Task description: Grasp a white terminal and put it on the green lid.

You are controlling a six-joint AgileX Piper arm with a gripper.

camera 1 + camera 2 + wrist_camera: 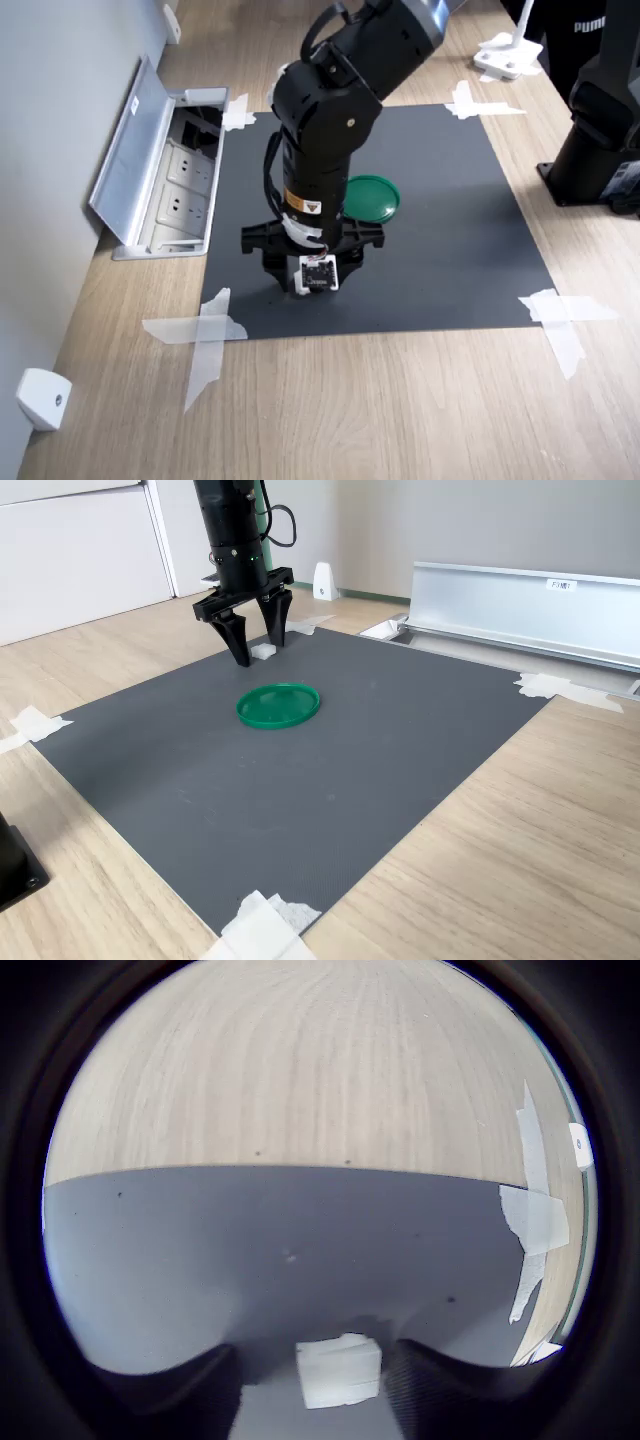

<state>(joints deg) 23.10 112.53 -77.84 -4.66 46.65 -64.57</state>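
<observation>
Wrist view, hand [338, 1385] open, fingers straddling white terminal [339, 1370], gaps either side

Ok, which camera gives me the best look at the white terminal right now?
The wrist view: the white terminal sits large between the two dark fingers, its blocky shape plain. The second exterior view shows it only as a small white speck between the gripper's tips on the mat. In the first exterior view the arm hides it.
</observation>
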